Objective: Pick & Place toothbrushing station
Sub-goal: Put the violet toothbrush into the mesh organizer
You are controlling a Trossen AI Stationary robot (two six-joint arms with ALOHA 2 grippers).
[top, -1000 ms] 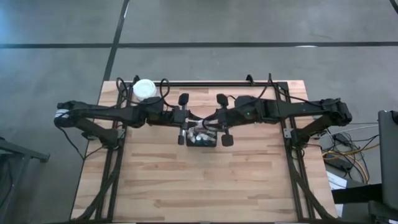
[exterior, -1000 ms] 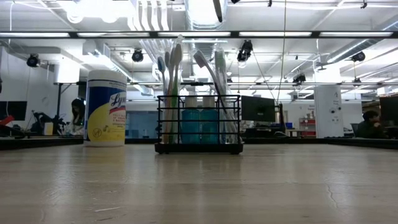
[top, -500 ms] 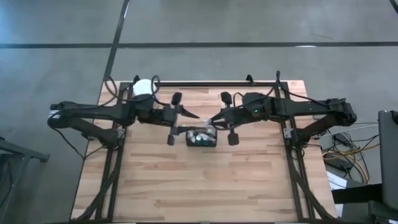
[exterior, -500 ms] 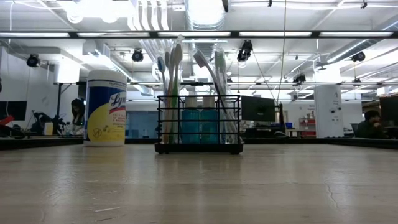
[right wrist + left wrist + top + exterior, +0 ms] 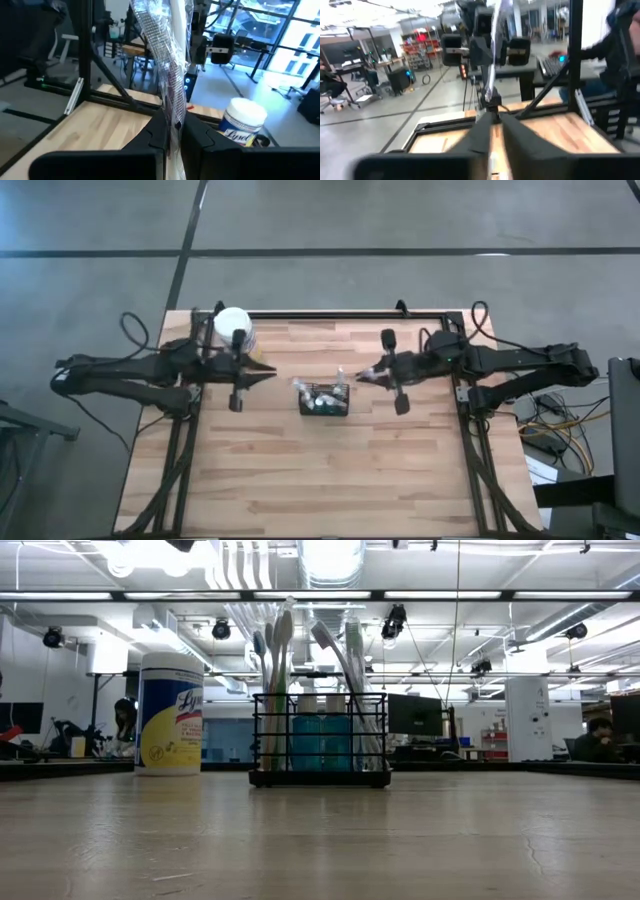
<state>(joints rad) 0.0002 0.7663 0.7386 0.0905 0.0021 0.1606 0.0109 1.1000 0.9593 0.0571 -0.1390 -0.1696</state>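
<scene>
The black wire-mesh caddy (image 5: 323, 399) stands with its base on the wooden table, near the middle; in the low view (image 5: 320, 745) several pale toothbrushes stand upright in it. My left gripper (image 5: 268, 374) is to the caddy's left, above the table, nearly shut and empty. My right gripper (image 5: 362, 376) is to the caddy's right, shut on a toothbrush in clear crinkled wrap (image 5: 167, 55). Both grippers point toward the caddy and stand apart from it. My left gripper has nothing between its two fingers. My right gripper pinches the wrapped toothbrush by its lower end (image 5: 173, 117) between its two fingers. The wrapped length sticks out past the fingertips, clear of the table.
A white-lidded yellow jar (image 5: 232, 323) stands at the table's far left corner, close behind my left arm; it also shows in the low view (image 5: 170, 713) and the right wrist view (image 5: 243, 121). A black frame rail (image 5: 350, 314) runs along the far edge.
Both grippers have drawn back from over the caddy: my left gripper toward the table's left edge, my right gripper toward the right edge. The caddy and the toothbrushes standing in it have stayed in place.
</scene>
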